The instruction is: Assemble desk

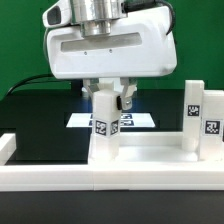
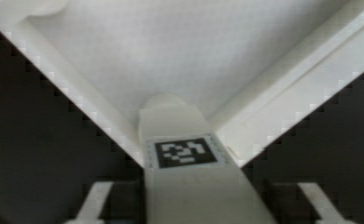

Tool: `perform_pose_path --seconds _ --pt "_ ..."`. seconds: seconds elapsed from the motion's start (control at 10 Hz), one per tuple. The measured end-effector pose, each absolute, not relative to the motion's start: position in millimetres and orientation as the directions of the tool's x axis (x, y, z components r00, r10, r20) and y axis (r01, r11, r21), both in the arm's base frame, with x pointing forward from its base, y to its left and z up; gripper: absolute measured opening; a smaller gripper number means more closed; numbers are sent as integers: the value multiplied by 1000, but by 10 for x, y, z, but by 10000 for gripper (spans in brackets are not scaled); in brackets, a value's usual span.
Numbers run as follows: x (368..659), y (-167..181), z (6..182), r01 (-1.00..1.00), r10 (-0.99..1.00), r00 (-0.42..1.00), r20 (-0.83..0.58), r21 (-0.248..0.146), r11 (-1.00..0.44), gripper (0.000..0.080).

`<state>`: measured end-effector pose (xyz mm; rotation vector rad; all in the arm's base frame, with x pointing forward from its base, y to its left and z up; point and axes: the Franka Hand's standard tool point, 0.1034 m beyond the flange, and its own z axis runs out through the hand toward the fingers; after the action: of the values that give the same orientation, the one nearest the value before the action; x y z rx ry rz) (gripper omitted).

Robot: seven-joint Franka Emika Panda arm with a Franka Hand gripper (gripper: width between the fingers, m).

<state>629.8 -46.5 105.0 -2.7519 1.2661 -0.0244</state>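
Gripper [image 1: 110, 100] at exterior frame centre, fingers straddling upright leg post [image 1: 102, 125] on tabletop panel [image 1: 60, 160]; whether jaws grip it, cannot tell. Step: seating leg. Next: firm clamp, then twist down. Two more legs at right.

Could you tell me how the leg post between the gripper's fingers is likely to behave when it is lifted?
The leg post looks like rigid white plastic, so probably stiff and light. Its smooth faces may slip. Tall and narrow, it could tip if the gripper nudges it.

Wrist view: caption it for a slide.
Gripper straddling a tagged white leg post above the tabletop panel.
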Motion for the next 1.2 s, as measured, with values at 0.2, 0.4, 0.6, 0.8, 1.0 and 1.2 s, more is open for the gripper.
perform_pose_path --seconds 0.2,0.4,0.6,0.8,1.0,1.2 --pt "6290 -471 1042 -826 -827 560 -45 -104 -553 299" --pt "6277 -485 1041 -963 -962 264 -71 -84 -258 294" --pt "6336 -478 1033 -979 -972 -174 -158 -83 189 293" --pt "6341 -509 1035 -950 -939 -288 -191 -71 305 293" --pt "6340 -507 1034 -962 -951 -245 -187 -79 263 359" --pt "6343 -487 1034 -992 -986 -25 -165 -119 45 533"
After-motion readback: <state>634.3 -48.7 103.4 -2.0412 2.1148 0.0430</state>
